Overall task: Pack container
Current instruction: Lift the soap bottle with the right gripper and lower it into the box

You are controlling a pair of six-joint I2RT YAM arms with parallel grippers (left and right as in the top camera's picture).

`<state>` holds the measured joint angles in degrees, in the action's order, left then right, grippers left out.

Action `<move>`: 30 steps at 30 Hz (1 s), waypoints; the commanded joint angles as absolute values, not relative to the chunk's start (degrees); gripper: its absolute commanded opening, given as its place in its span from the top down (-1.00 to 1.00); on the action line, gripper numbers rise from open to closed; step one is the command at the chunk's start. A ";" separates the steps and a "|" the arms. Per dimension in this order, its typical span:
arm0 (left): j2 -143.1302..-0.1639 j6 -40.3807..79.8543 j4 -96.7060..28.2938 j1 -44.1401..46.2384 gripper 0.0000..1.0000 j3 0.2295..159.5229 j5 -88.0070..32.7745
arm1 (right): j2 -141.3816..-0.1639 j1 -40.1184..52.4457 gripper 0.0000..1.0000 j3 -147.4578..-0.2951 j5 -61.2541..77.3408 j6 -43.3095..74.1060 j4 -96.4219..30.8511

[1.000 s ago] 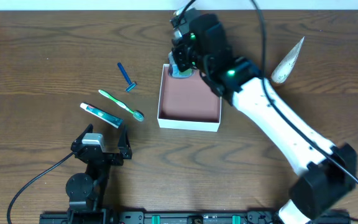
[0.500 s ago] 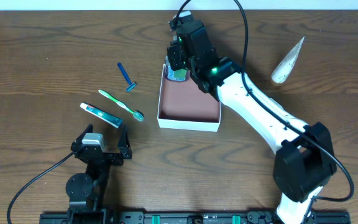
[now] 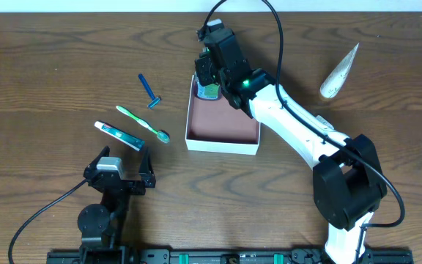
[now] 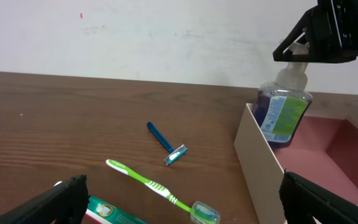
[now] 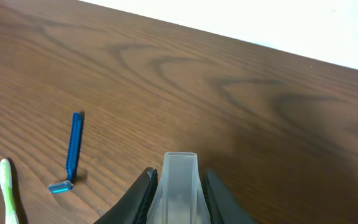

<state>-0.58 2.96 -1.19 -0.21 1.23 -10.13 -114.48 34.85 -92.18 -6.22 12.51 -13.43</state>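
Observation:
The container [image 3: 226, 121] is a shallow white box with a reddish-brown floor at mid-table; its near wall shows in the left wrist view [image 4: 260, 155]. My right gripper [image 3: 211, 72] is shut on the pump top [image 5: 180, 186] of a clear soap bottle [image 3: 209, 90] with purple liquid. The bottle stands upright in the box's far left corner [image 4: 283, 115]. My left gripper [image 3: 120, 170] is open and empty, raised at the front left, apart from the box.
Left of the box lie a blue razor [image 3: 149, 91], a green toothbrush [image 3: 143, 123] and a green-and-white toothpaste tube [image 3: 119, 135]. A pale cone-shaped pouch [image 3: 339, 72] lies at the far right. The razor also shows in the right wrist view [image 5: 72, 152].
My right arm has swung its elbow inward while the gripper stayed on the bottle at the box's far left corner. The left arm has not moved.

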 commanded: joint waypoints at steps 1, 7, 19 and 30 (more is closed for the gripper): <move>-0.23 3.03 -3.16 -0.03 -0.96 0.23 -10.94 | -113.60 36.05 0.97 -93.58 -5.56 10.37 -12.36; -0.23 3.03 -3.16 -0.03 -0.96 0.23 -10.96 | -113.60 36.05 0.97 -93.58 -4.64 8.86 -11.55; -0.23 3.03 -3.16 -0.03 -0.96 0.23 -10.94 | -116.95 36.07 0.97 -93.56 -3.99 9.19 -10.98; -0.23 3.03 -3.16 -0.03 -0.96 0.23 -10.94 | -117.45 36.01 0.97 -93.54 -3.84 9.13 -9.45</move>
<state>-0.58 2.96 -1.17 -0.21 1.23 -10.13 -118.50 34.85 -92.18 -4.08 9.78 -10.37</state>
